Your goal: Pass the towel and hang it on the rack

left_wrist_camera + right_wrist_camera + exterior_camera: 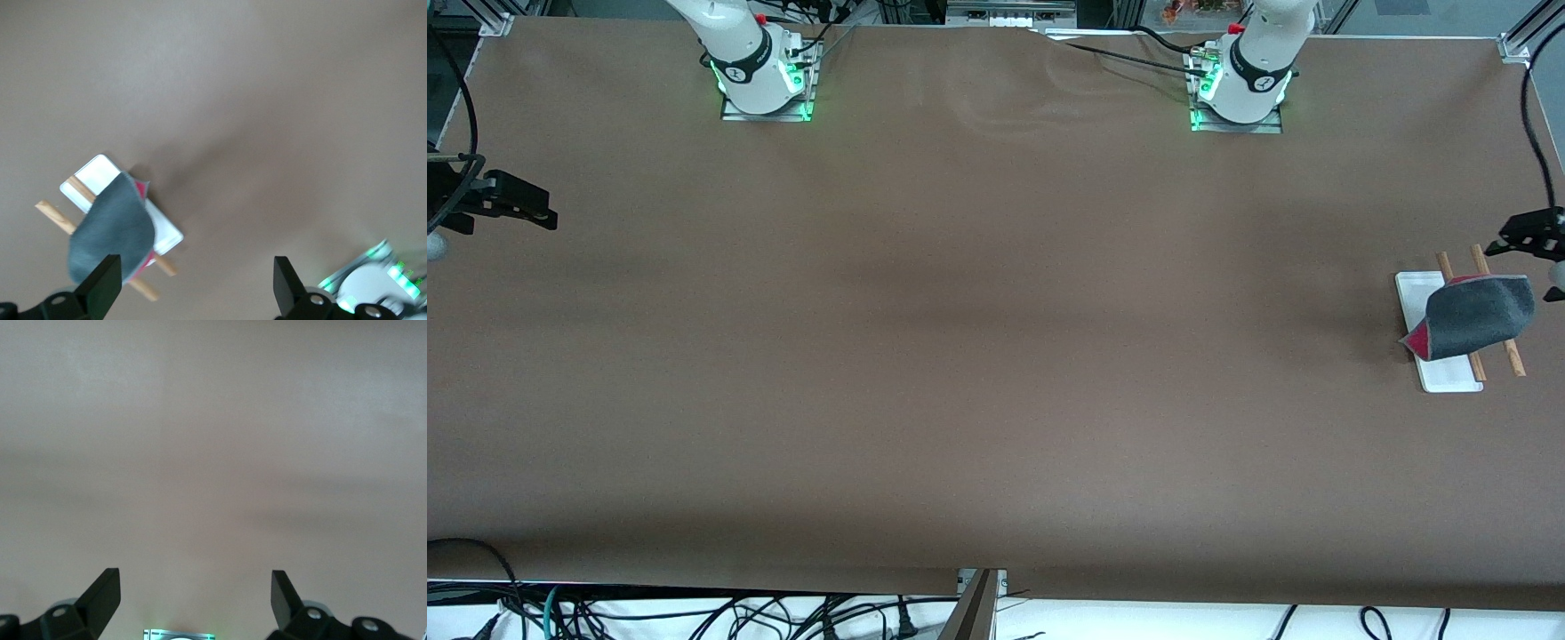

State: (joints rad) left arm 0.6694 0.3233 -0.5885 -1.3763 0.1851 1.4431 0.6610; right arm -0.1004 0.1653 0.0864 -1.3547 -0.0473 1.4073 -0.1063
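**Both grippers clear, towel draped on rack**

Right gripper (538,213) sits at the table edge at the right arm's end, up in the air over that edge, fingers spread w/ nothing between them; its wrist view shows only bare brown table (960,356) under the two fingertips. This arm waits, well apart from the task's things.

Mid-table: open brown surface, no objects, lots of room for either arm to travel.

Towel (1480,316) lies at the left arm's end of the table, close to that end edge, draped over the two wooden rods of the rack (1418,298). Grey side up, a red corner showing at the end nearer the table's middle, hanging down onto the white base. Rods' long axis runs roughly away from the front camera, slightly slanted; towel lies crosswise to them.

Left gripper (1529,236) hovers over the rack's end nearest the robot bases, just beside the towel, not touching it. Fingers wide apart, empty. Left wrist view has towel and rack below and ahead of the fingers.

Judgement: hang looks done; left arm is much the nearer if the towel needs a nudge. Table edge is close there, so room lies toward the middle.
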